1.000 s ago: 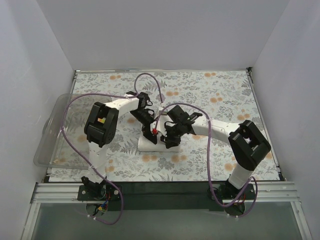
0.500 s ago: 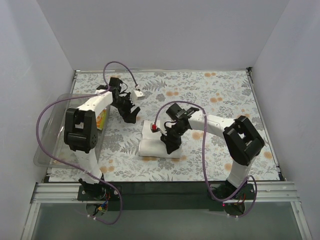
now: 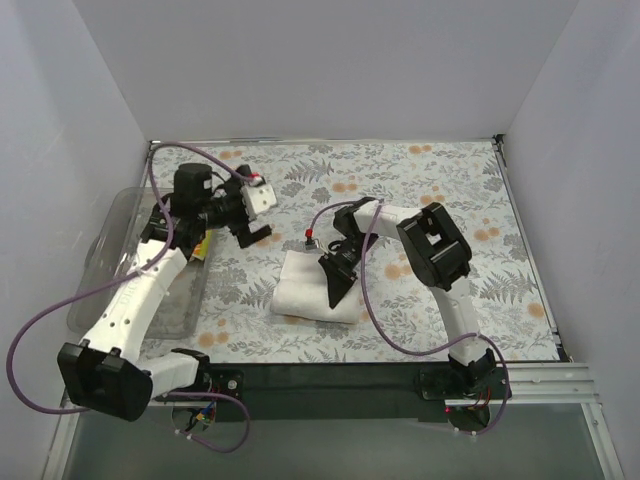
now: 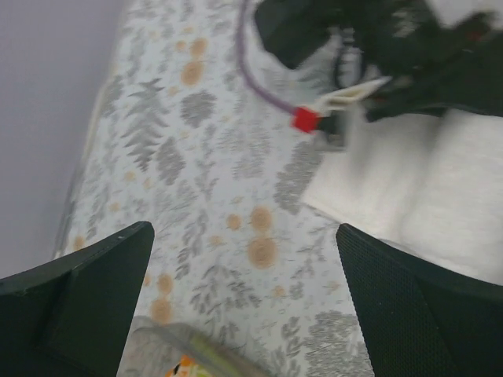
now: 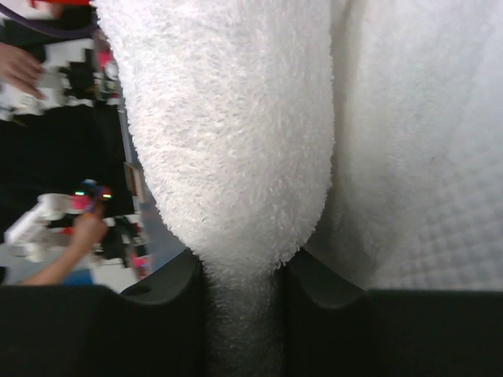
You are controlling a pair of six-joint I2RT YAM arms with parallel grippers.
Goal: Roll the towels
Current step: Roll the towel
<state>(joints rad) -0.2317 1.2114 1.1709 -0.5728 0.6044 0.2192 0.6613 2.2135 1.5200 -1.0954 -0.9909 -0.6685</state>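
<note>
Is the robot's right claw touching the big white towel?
Touching. In the right wrist view, a fold of the white towel sits pinched between the two fingers of the right gripper.

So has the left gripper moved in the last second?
Yes. The left gripper has swung left, away from the white towel, toward the clear bin.
</note>
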